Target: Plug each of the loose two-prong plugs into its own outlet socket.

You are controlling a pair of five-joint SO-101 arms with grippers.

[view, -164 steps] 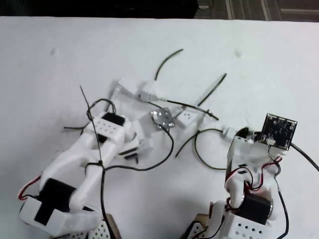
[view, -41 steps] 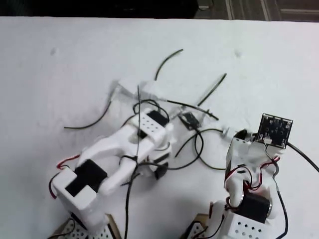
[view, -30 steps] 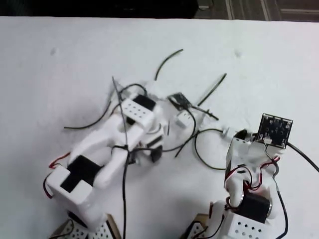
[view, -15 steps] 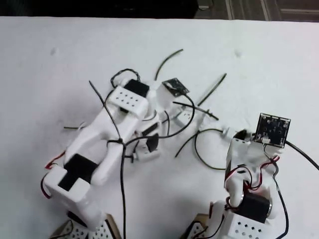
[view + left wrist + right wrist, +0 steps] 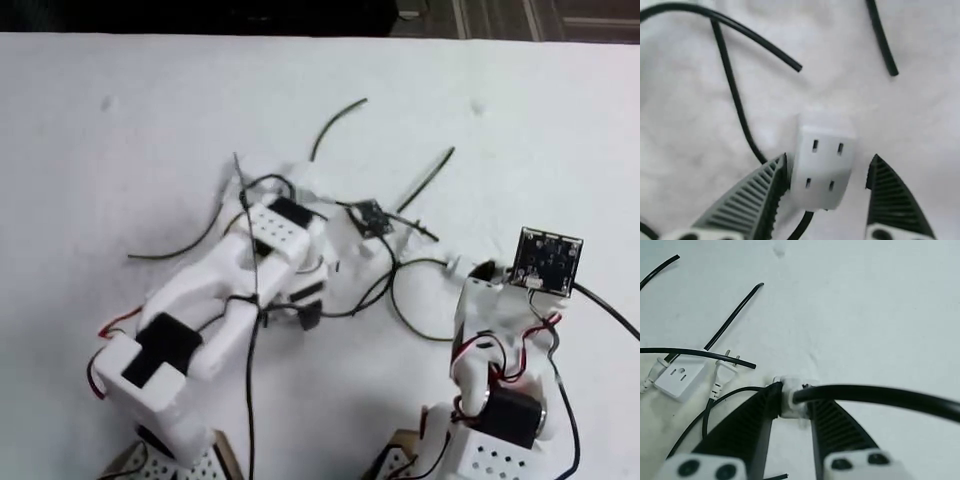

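The left gripper (image 5: 829,161) is spread astride a white socket (image 5: 824,145) lying on the table (image 5: 920,100), one jaw against its side, the other just clear. Over the past seconds its arm (image 5: 215,300) swung in from the near left to the tangle mid-table, overshot away and has drawn back over this block. The right gripper (image 5: 792,391) has barely stirred and stays pinched on a plug (image 5: 789,407) by its cord (image 5: 880,396). Judging by this, the socket is lined up to be grasped; the plug in the right gripper looks seated in a white socket.
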